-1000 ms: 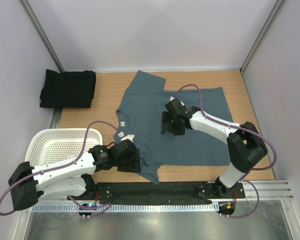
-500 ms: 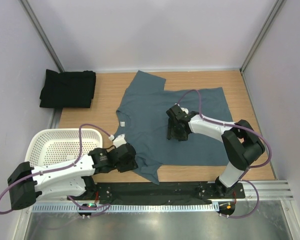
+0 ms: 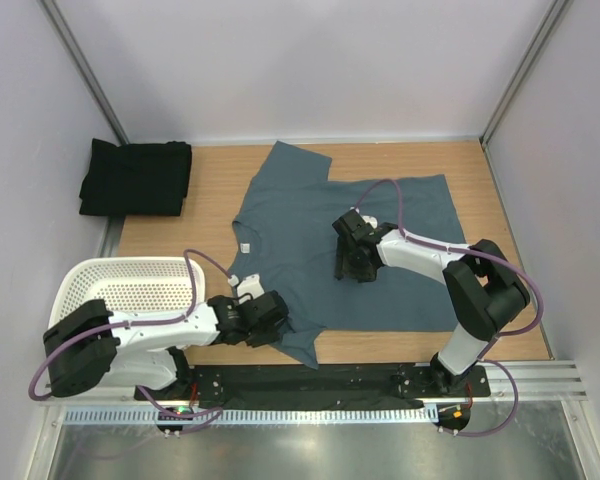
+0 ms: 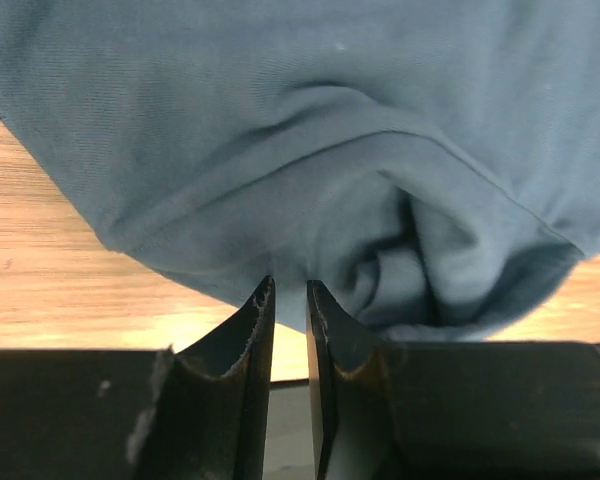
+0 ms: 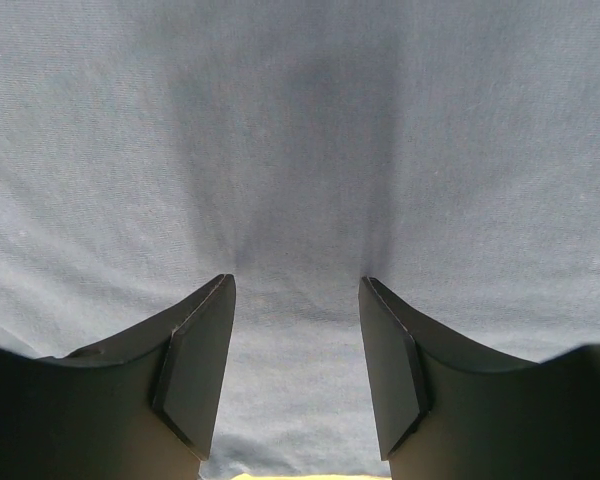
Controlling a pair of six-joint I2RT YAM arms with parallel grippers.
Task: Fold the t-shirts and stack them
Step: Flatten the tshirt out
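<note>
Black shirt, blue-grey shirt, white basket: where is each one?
black shirt [image 3: 135, 178], top view, middle of folded bundle
blue-grey shirt [image 3: 300, 210], top view, flat chest area
white basket [image 3: 130, 290], top view, bare perforated floor

basket [image 3: 130, 290] near left hand [image 3: 280, 322], walls [image 3: 280, 70] hem table [image 3: 215, 180]

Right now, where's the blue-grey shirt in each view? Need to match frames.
Top external: the blue-grey shirt lies spread flat in the middle of the table.
Left wrist: it fills the upper frame, its bunched edge at the tips of the left gripper.
Right wrist: it fills nearly the whole frame, behind the open right gripper.
Shared landmark: the wooden table, also visible beside the shirt's edge in the left wrist view.
</note>
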